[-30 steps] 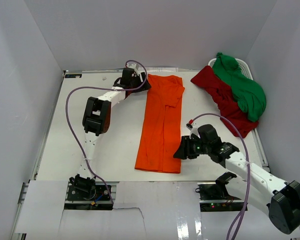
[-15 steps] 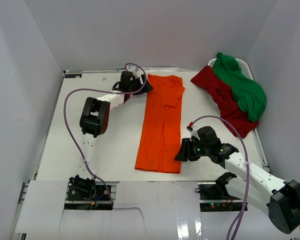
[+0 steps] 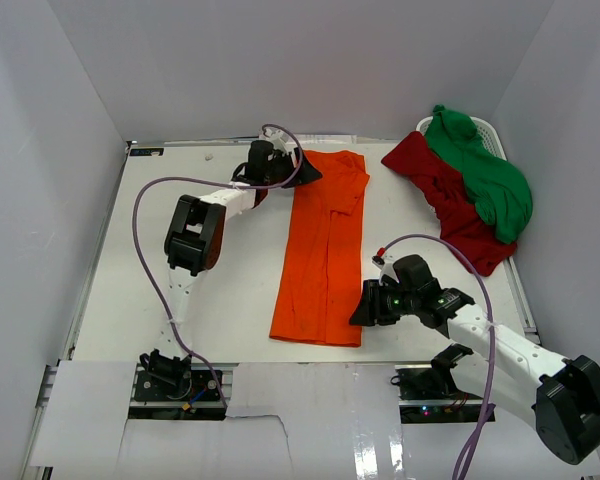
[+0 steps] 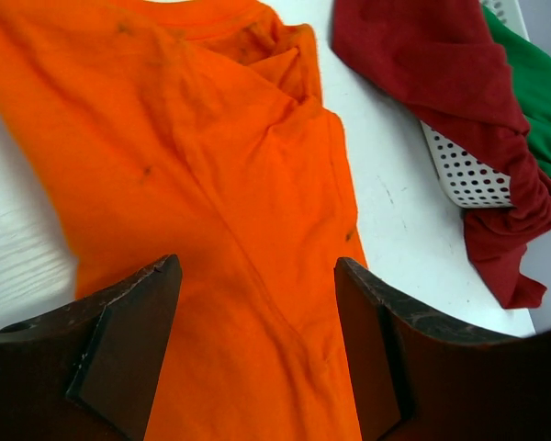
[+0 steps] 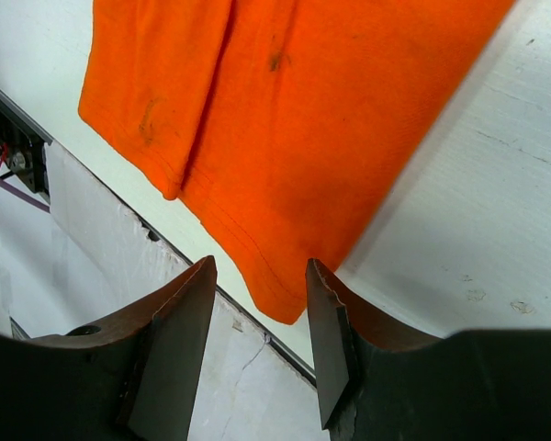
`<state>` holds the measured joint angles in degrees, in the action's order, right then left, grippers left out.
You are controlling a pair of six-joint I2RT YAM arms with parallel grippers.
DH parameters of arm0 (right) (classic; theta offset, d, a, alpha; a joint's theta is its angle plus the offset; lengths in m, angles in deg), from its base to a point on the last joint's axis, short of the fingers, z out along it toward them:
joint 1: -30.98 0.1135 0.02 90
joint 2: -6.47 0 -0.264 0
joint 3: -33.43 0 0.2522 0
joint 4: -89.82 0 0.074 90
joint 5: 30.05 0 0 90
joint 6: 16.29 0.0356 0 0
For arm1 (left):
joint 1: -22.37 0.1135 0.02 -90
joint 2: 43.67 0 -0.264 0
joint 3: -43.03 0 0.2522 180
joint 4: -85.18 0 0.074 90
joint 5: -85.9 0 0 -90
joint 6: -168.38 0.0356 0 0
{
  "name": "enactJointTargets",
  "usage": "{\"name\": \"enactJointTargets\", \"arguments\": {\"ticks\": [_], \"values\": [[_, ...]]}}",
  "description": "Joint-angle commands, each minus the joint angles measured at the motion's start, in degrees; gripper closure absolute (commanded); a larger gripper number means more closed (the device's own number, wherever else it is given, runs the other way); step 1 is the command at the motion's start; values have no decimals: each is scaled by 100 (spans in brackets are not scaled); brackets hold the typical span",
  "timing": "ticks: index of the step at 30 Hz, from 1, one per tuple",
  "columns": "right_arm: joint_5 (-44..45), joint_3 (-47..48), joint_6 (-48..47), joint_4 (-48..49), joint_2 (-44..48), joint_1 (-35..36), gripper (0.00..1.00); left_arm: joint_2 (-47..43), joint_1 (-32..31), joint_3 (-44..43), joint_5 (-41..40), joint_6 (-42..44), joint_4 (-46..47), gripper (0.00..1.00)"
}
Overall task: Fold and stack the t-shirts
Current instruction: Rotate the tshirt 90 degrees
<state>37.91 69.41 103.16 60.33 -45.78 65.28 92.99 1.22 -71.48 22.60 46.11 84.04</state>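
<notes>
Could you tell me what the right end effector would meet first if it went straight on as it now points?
Probably the orange t-shirt, at its near hem corner; the open jaws of the right end effector frame it, though depth is unclear.

The left end effector (image 3: 307, 172) has slid toward 3 o'clock, and now sits over the far left corner of the orange t-shirt (image 3: 325, 250). The right end effector (image 3: 361, 306) has eased slightly toward 6 o'clock.

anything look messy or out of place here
The red shirt and green shirt lie crumpled, spilling over the basket at the far right. The orange shirt, folded into a long strip, has small dark smudges.
</notes>
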Motion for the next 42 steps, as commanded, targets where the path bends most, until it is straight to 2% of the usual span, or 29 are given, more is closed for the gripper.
{"name": "enactJointTargets", "arguments": {"ticks": [1, 6, 9, 10, 16, 23, 26, 33, 36, 39, 42], "values": [[-98, 2, -18, 184, -5, 32, 50, 96, -65, -322, 389, -95, 127, 22], [-63, 2, -10, 123, 83, 33, 50, 396, -100, -560, 293, -78, -40, 22], [-46, 28, -18, 70, 118, 32, 50, 501, -144, -691, -137, 98, -295, 22], [-37, 37, -18, 52, 118, 32, 50, 545, -162, -796, -513, 168, -452, 22], [-11, 151, -62, 0, 127, 33, 49, 967, -223, -1420, -1165, 494, -1217, 22], [-2, 248, -80, -53, 75, 32, 49, 1091, -188, -1553, -2115, 512, -1666, 21], [-19, 248, -80, -36, 31, 33, 49, 1117, -118, -1518, -2274, 415, -1737, 21], [-2, 257, -71, 61, -66, 33, 50, 1030, -12, -1202, -2476, 283, -1711, 21], [33, 283, -80, 113, -171, 32, 49, 933, -12, -1175, -2275, 231, -1640, 20], [261, 336, -176, 254, -312, 41, 50, 697, -38, -1376, -1634, -156, -1587, 18], [534, 616, -378, 403, -470, 33, 50, 275, -284, -1796, -1597, -114, -1630, 13]]}}
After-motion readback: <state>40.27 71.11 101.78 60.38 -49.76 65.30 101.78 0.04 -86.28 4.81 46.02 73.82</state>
